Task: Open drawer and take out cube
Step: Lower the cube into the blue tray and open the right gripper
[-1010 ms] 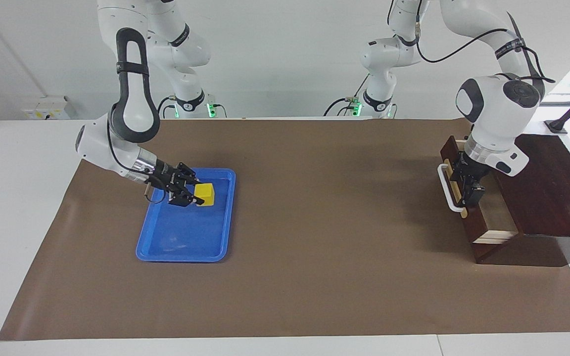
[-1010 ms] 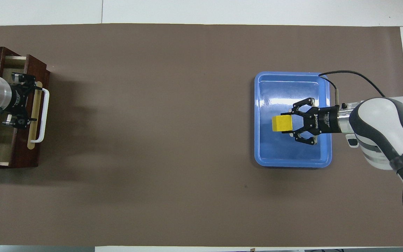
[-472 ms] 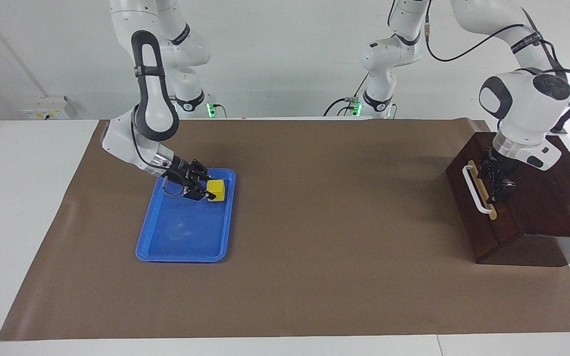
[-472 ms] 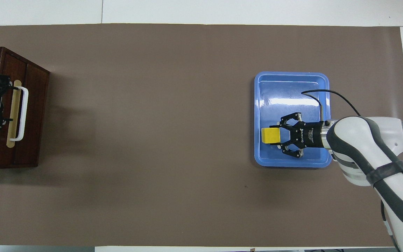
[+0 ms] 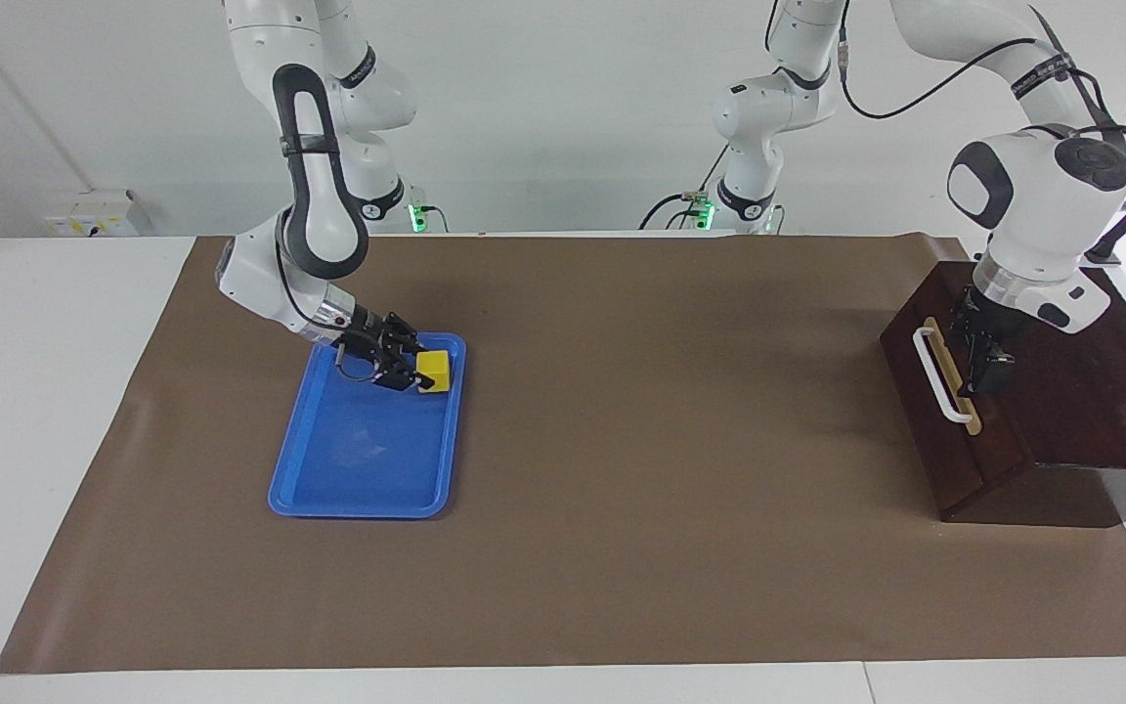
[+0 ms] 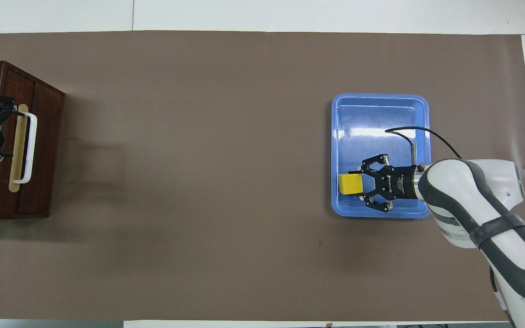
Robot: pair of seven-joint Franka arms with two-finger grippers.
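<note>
Cube (image 5: 434,371): bright yellow, plain-faced, small, over blue tray (image 5: 368,494).

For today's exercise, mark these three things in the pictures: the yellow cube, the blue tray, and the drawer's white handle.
cube (image 5: 435,370): facing view, front face.
blue tray (image 6: 376,102): overhead view, bare floor farthest from the robots.
white handle (image 5: 934,374): facing view, middle of the bar.

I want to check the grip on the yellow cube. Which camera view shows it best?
The overhead view: the cube shows whole, with the right tool closed on it over the blue tray. The facing view shows the cube smaller, with the fingers partly hiding it.
</note>
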